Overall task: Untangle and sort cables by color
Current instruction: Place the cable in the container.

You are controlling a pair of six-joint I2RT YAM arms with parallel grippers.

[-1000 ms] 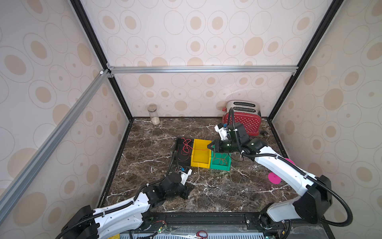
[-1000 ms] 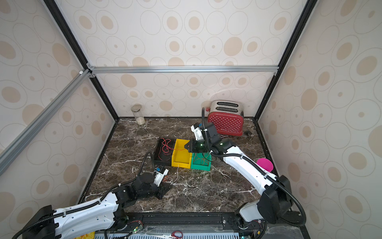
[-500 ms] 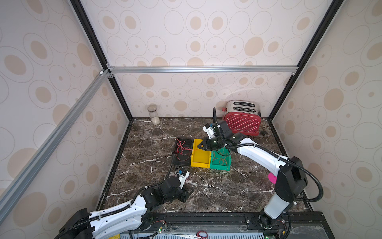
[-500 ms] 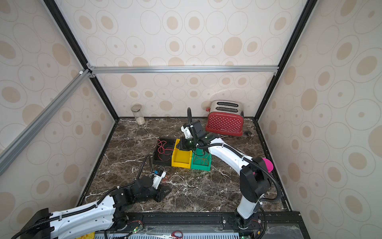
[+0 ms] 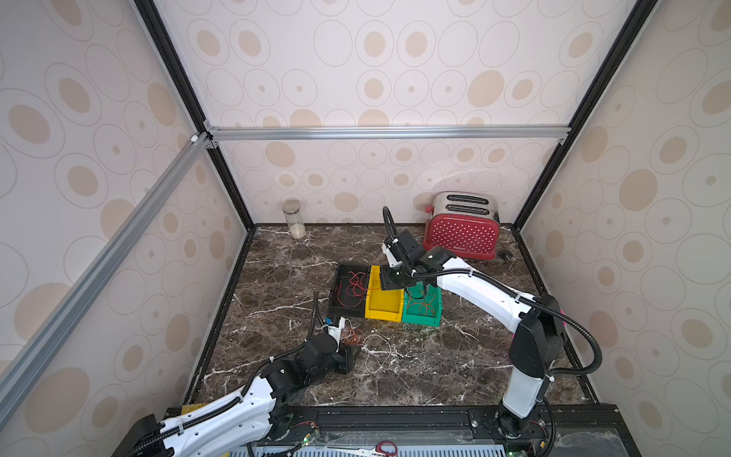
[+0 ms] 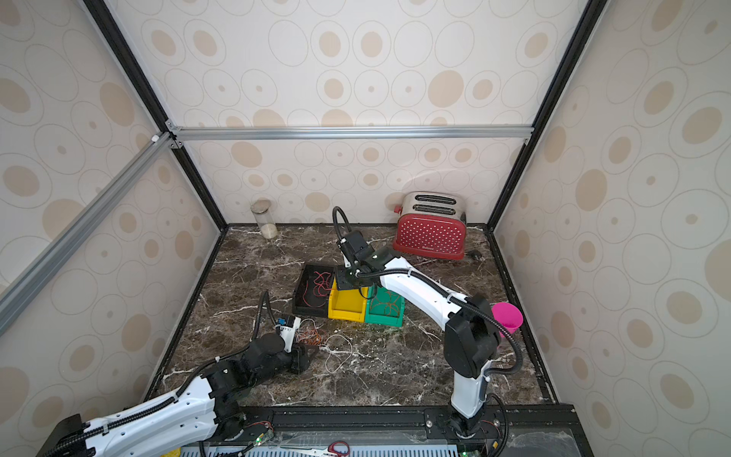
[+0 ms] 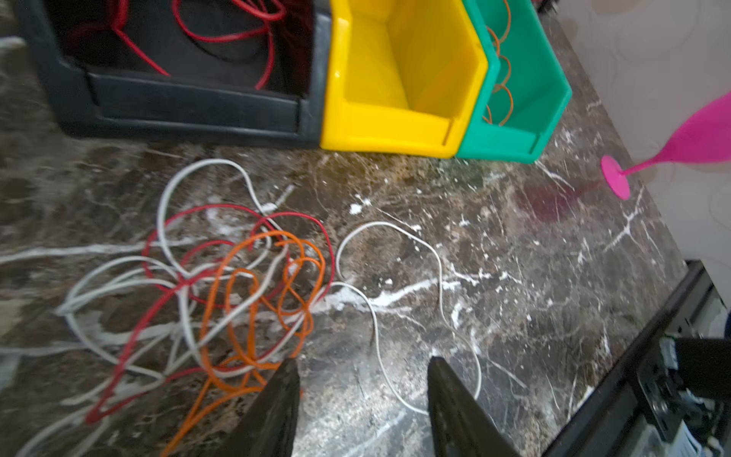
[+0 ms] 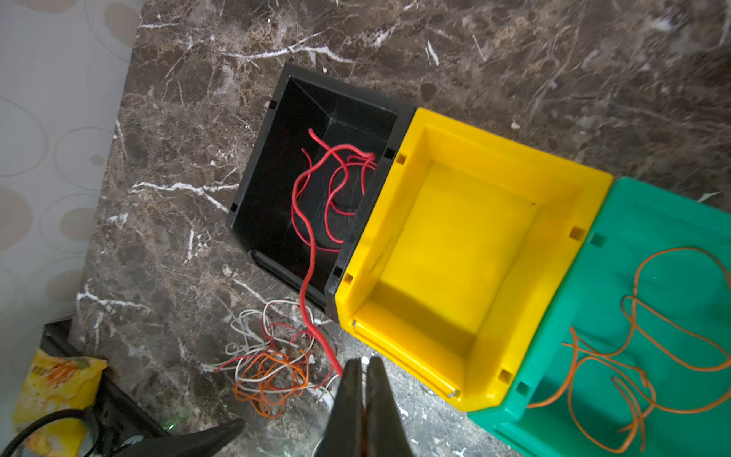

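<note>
While the right gripper [image 8: 362, 362], clamped shut on the end of a red cable [image 8: 306, 285], hangs over the yellow bin [image 8: 514, 152], the strand trails left into the black bin [image 8: 259, 148], so the drop lies leftward; left gripper [image 7: 362, 361] half-open, empty.

No legible text or labels.

A red toaster [image 5: 461, 233] with white dots stands at the back right of the dark marble worktop [image 5: 455, 368], and a clear glass jar [image 5: 293, 218] stands near the back left corner. A pink stemmed cup [image 6: 507, 316] stands by the right wall, red-handled scissors [image 5: 385, 449] lie on the front ledge, and a blurred yellow packet [image 8: 59, 389], perhaps a snack bag, lies off the worktop's edge.
</note>
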